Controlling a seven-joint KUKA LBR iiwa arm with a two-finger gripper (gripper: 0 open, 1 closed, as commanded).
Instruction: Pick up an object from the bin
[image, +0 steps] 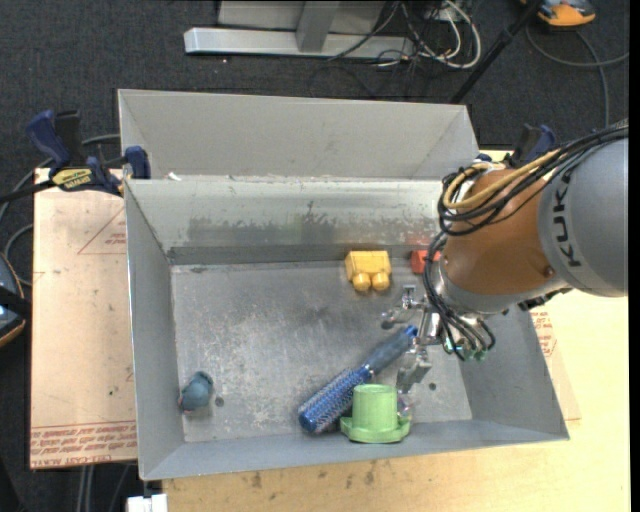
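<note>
Camera view: gripper (408, 345) spread wide; fingers (413, 378) straddle blue brush (345, 392).

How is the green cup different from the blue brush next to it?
The green cup is short and round; the blue brush is long and thin. The cup stands up; the brush lies flat and slanted. Both sit close together at the front of the bin.

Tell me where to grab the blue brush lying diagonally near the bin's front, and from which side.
Grip the blue brush by its slim handle, the upper-right end, coming from above with the gripper closing across the narrow width. The bristled head lies right beside the green cup, which probably leaves less room there.
</note>
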